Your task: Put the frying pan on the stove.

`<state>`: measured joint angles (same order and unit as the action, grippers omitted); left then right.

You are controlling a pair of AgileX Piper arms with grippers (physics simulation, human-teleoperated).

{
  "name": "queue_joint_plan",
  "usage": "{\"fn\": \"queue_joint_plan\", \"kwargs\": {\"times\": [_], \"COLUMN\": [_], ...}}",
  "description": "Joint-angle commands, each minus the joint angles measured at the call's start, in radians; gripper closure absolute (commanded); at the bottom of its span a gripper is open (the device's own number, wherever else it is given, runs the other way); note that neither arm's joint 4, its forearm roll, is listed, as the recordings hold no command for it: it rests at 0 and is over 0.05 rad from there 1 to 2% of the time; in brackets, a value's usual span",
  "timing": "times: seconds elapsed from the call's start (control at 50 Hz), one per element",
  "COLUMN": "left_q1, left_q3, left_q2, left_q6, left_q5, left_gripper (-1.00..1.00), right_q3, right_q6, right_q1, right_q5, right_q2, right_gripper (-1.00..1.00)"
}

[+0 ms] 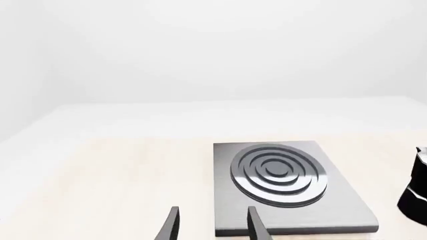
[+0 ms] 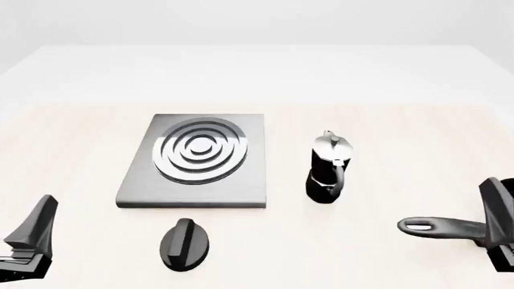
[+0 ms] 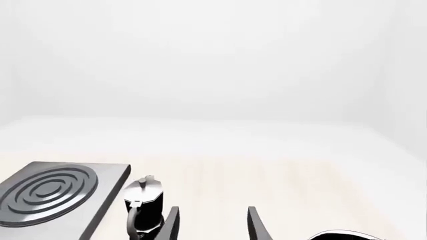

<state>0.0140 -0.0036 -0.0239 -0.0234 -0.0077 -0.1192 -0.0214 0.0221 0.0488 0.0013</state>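
Observation:
The stove [image 2: 241, 186], a grey slab with a silver ringed burner, lies left of centre with nothing on it. Of the frying pan, only the dark handle [image 2: 437, 227] shows at the front right, its holed end pointing left. The pan's bowl is hidden behind my right gripper [image 2: 498, 211] and the frame edge. A thin arc of the pan's rim [image 3: 347, 234] shows in the right wrist view. There my right gripper [image 3: 213, 222] is open and holds nothing. My left gripper [image 1: 213, 222] is open too, just short of the stove's [image 1: 333, 210] near edge, and sits at the front left [image 2: 34, 229].
A black moka pot [image 2: 329, 168] with a silver lid stands upright between stove and pan handle; it also shows in the wrist views [image 3: 143, 205] [image 1: 417, 190]. A black oval knob [image 2: 185, 242] lies in front of the stove.

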Motion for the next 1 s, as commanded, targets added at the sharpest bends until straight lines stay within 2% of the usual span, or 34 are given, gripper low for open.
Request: {"fn": "queue_joint_plan", "kwargs": {"times": [0.02, 0.34, 0.58, 0.8, 1.0], "left_q1": [0.004, 0.014, 0.027, 0.027, 0.069], "left_q3": [0.000, 0.002, 0.002, -0.011, -0.032], "left_q2": [-0.009, -0.033, -0.068, -0.075, -0.119], "left_q6": [-0.010, -0.032, -0.049, -0.068, -0.095], "left_q5": [-0.005, -0.020, -0.045, -0.050, -0.072], "left_gripper": [-1.00, -1.00, -1.00, -1.00, -1.00], "right_q3": [-0.087, -0.292, -0.367, -0.483, -0.604], "right_q6": [-0.005, 0.011, 0.005, 0.007, 0.004], "right_q1": [-0.002, -0.041, -0.038, -0.046, -0.045], "right_q5": [0.032, 0.109, 0.138, 0.173, 0.220], "right_q2": [-0.001, -0.001, -0.001, -0.001, -0.001], "right_gripper": [-1.00, -1.00, -1.00, -1.00, -1.00]}}
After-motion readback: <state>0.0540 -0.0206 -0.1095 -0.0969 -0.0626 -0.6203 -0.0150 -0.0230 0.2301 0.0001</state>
